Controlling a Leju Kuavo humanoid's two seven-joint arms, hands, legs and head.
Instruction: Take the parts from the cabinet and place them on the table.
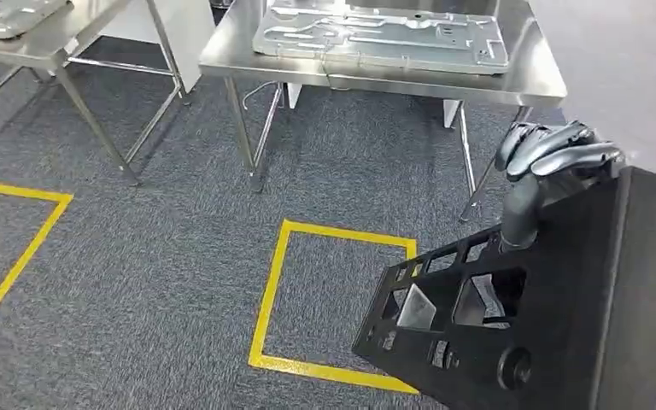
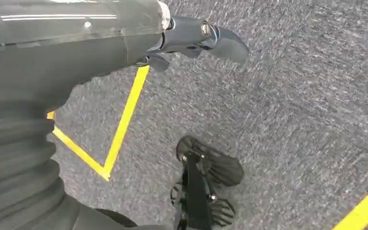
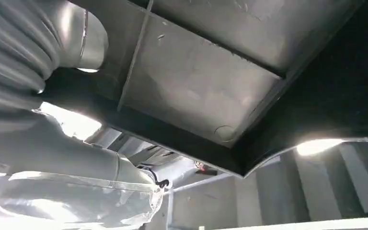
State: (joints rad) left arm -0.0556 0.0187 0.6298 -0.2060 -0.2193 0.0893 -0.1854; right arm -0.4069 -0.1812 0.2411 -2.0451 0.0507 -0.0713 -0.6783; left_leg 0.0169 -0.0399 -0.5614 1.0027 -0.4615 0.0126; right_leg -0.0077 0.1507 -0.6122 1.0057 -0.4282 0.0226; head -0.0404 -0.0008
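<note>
A far-left steel table (image 1: 17, 47) with a sheet-metal piece on it is seen at the upper left, a yellow floor square (image 1: 0, 248) marked below it. In the left wrist view the left hand (image 2: 191, 40) hangs over the grey carpet (image 2: 292, 120), nothing held; it is open. Mid-frame, a second yellow square (image 1: 273, 282) is taped before the steel table (image 1: 239, 60), on which a grey pressed-metal panel (image 1: 384, 38) already lies. At the right, the black plastic part (image 1: 564, 325) is carried out in front, gripped by the right hand (image 1: 555, 154), fingers wrapped over its upper edge. The carry-to-table step is judged under way; next, an approach to the table and a set-down beside the panel are called for. No brand, label or writing can be read.
</note>
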